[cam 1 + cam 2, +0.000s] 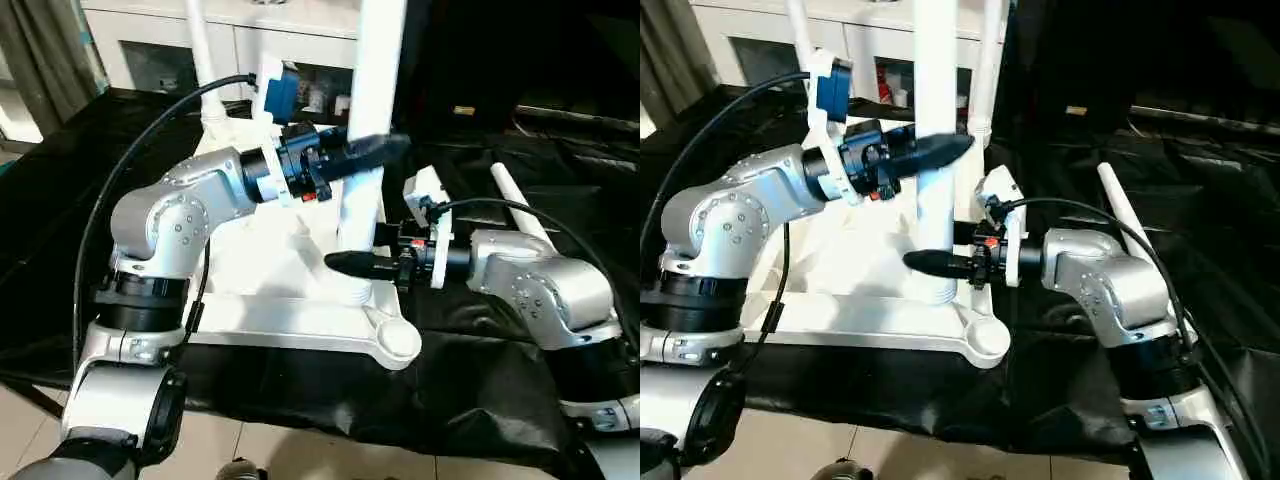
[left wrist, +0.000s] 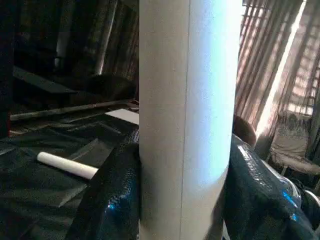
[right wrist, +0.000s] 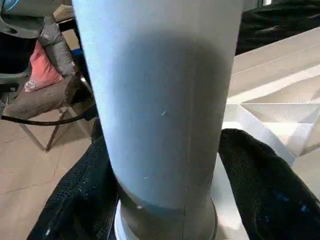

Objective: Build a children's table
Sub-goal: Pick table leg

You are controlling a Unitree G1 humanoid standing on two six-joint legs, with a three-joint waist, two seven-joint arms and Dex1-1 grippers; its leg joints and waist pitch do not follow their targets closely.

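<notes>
Left gripper (image 1: 385, 150) clamped on the upright leg (image 1: 372, 90) partway up, fingers (image 2: 112, 195) hugging both sides. Right gripper (image 1: 345, 263) down near the leg's base, black fingers (image 3: 260, 185) flanking it; loosened off or touching, hard to say from here. Leg standing in a near corner socket of the upside-down tabletop (image 1: 300, 325). Looks like two more legs up at the back. One loose leg (image 1: 520, 205) lying on the black cloth (image 1: 470, 380), so roughly three of four in, probably.

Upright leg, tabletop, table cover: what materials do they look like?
Leg: likely plastic tube, smooth satin white, faint lengthwise seam in the left wrist view.
Tabletop: moulded white plastic, ribbed underside, rounded corner socket.
Cover: thin black sheet, plastic or coated fabric, creased and glossy.
</notes>
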